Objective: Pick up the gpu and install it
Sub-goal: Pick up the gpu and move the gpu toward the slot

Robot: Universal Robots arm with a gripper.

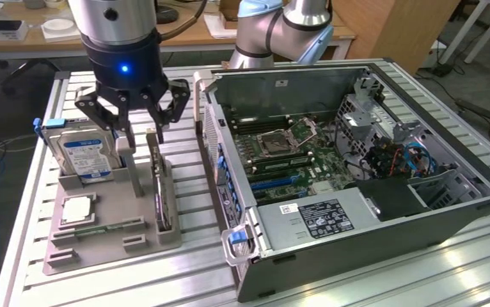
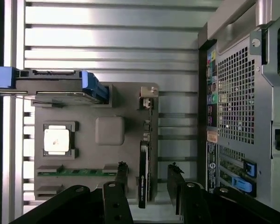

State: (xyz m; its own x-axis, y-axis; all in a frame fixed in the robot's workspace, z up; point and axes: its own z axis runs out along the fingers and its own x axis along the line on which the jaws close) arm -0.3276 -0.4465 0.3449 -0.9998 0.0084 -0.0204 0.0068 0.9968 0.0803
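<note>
Two black gripper (image 2: 148, 166) fingers (image 2: 122, 181), spread wide, flank the thin flat black-and-green gpu card (image 2: 143, 179) (edge-up in grey plastic tray (image 2: 109, 130)), gaps along both edges.

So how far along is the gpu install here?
Nothing done yet: the gpu stands on edge in the grey holder tray, outside the open computer case. In hand: the claw hangs open over the card, fingers either side, not gripping. Left: pickup and installation.
</note>
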